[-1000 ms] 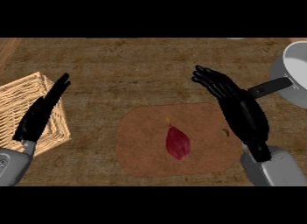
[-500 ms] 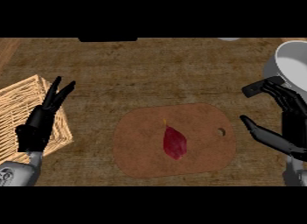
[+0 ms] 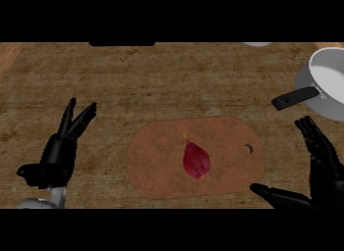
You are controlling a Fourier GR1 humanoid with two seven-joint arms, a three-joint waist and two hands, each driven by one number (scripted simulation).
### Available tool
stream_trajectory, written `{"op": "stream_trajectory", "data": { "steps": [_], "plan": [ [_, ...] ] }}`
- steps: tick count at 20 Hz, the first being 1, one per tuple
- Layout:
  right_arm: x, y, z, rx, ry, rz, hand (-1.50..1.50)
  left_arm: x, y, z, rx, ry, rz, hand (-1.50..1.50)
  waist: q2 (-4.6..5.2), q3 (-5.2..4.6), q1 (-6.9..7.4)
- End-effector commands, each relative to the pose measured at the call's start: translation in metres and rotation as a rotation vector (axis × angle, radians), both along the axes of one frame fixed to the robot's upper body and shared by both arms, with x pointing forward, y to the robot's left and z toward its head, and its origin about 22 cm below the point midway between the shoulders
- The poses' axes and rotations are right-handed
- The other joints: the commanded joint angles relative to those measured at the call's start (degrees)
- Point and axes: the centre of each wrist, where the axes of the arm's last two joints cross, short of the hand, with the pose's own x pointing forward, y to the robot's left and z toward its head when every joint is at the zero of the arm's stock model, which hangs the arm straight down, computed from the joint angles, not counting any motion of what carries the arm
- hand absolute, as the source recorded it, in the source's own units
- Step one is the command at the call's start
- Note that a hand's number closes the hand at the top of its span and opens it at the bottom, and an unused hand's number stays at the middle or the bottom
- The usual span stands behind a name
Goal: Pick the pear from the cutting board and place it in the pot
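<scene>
— Hands, counted?
— Two; right hand (image 3: 330, 171) spread wide, fingers straight, thumb stretched out sideways, holding nothing; left hand (image 3: 59, 154) open as well, fingers straight up, resting, nothing in it.
— Outward from the right hand?
— Just beside the thumb, one cutting board (image 3: 156, 162); at the board's middle, between the two hands and touching neither, one pear (image 3: 197, 160), dark red, lying flat; beyond the fingertips, one pot (image 3: 341, 78), with one black handle (image 3: 294, 98) slanting down toward the hand, apart from it.
— Against half a second ago?
— Right hand lower, further from the handle; left hand much as before; pear, board and pot unmoved; wicker basket once beside the left hand gone from view.
</scene>
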Motion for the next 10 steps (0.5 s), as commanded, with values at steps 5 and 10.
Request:
{"op": "stream_trajectory", "data": {
  "steps": [5, 10],
  "plan": [
    [-0.026, -0.003, 0.017, -0.454, 0.326, 0.123, -1.5, 0.004, 0.0, 0.0, -0.076, -0.02, 0.011, 0.0, 0.48, -0.63, 0.6],
    [-0.007, 0.029, 0.048, -0.59, 0.485, 0.124, -1.5, -0.002, -0.016, -0.002, -0.09, -0.015, 0.0, 0.0, 0.47, -0.45, 1.45]
  ]
}}
